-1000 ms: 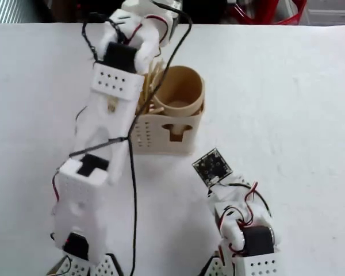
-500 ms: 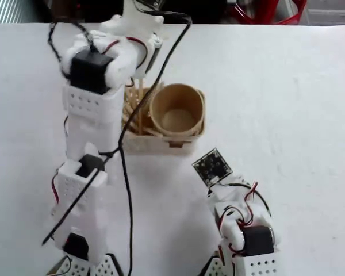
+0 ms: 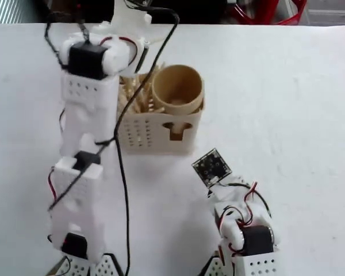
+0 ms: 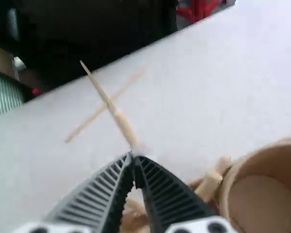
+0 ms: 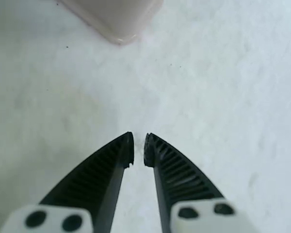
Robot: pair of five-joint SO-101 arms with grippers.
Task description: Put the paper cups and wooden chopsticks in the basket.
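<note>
a paper cup (image 3: 177, 87) and a bundle of chopsticks (image 3: 135, 99) are seen inside the basket (image 3: 155, 137). one more chopstick (image 4: 111, 107) is clamped in the left hand (image 4: 133, 158) over the basket's far edge and is judged not yet dropped in. the right hand (image 5: 138, 145) is drawn together, empty, near the basket's front.

Cream perforated basket (image 3: 161, 133) standing upright with a cut-out handle, tan paper cup (image 3: 177, 92) upright and open-mouthed in one half, bundle of wooden chopsticks (image 3: 135, 96) leaning on end just beside the cup, single chopstick (image 4: 111, 108) pinched at one end in the left gripper (image 4: 134, 156), slanting away from the tips.
</note>
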